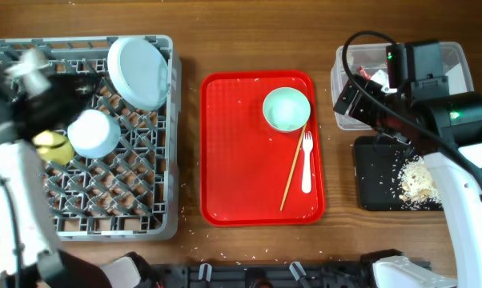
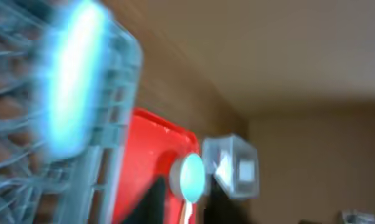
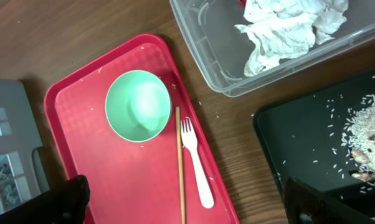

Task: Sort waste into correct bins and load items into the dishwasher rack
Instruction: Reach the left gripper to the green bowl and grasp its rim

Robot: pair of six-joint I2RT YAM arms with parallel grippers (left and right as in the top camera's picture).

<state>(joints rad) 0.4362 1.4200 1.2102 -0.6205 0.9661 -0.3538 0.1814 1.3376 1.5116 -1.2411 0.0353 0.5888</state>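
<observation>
Our right gripper [image 3: 187,204] has its fingers [image 3: 66,199] spread wide, one dark tip at each lower corner of the wrist view, and nothing is between them. It hangs just past the right edge of the red tray [image 3: 106,180]. On the tray the green saucer [image 3: 137,106] sits upright and empty. Just to the saucer's right, the chopsticks [image 3: 179,168] show as one thin wooden line running down the tray. The white fork [image 3: 197,168] lies alongside them, tines toward the saucer.

Off the tray's right edge, the clear tub [image 3: 206,62] holds the crumpled napkin [image 3: 287,28]. Next to the tub, the black tray [image 3: 299,143] carries a heap of rice crumbs [image 3: 368,134], with loose grains scattered around it.

Our left gripper [image 1: 34,78] is a blur over the far left part of the grey rack [image 1: 173,160], and its wrist view is smeared too. Its fingers stand slightly open, and they seem to hold nothing.

In the rack, the blue plate [image 1: 138,72] stands on edge near the far right corner. The pale bowl [image 1: 93,134] sits toward the middle, and the yellow cup [image 1: 55,150] is just to its left. The wooden table [image 1: 249,40] carries all of this.
</observation>
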